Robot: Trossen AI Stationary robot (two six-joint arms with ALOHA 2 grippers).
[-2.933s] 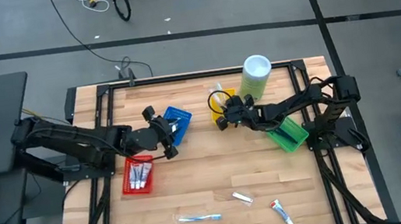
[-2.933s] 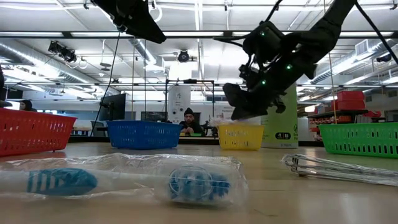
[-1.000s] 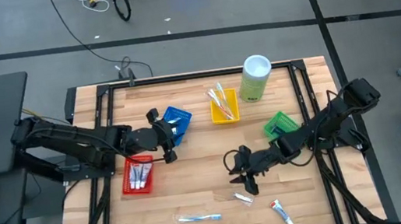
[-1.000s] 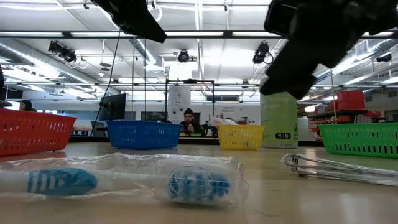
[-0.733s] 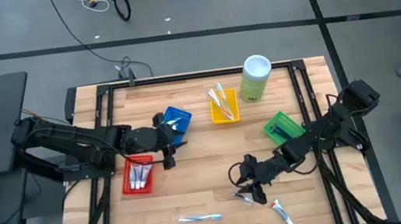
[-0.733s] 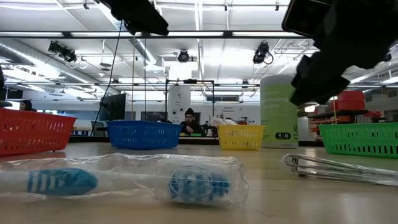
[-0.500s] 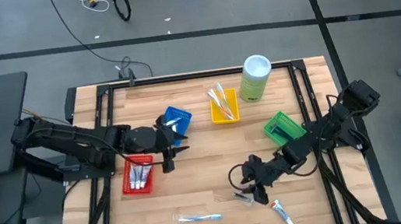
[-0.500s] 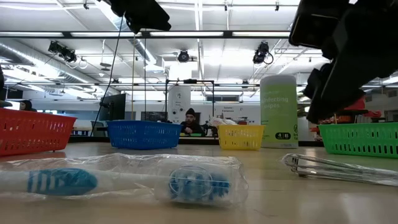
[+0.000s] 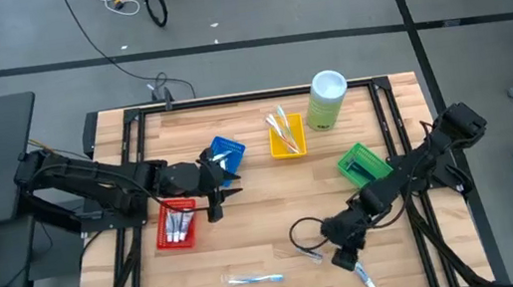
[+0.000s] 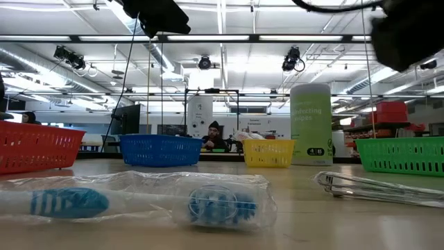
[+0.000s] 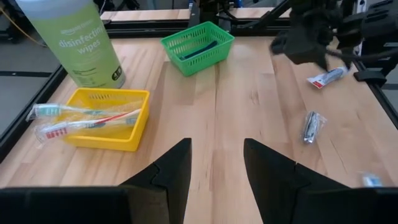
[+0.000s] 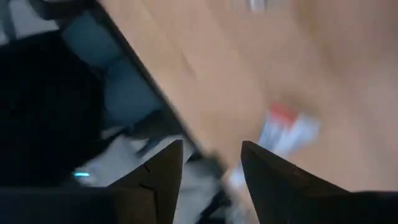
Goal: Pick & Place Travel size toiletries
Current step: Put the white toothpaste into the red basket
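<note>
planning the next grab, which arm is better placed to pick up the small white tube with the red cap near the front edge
Right. The right gripper hangs with open jaws close beside the small white tube with the red cap, while the left gripper sits far off between the blue plastic basket and red plastic basket.
</note>
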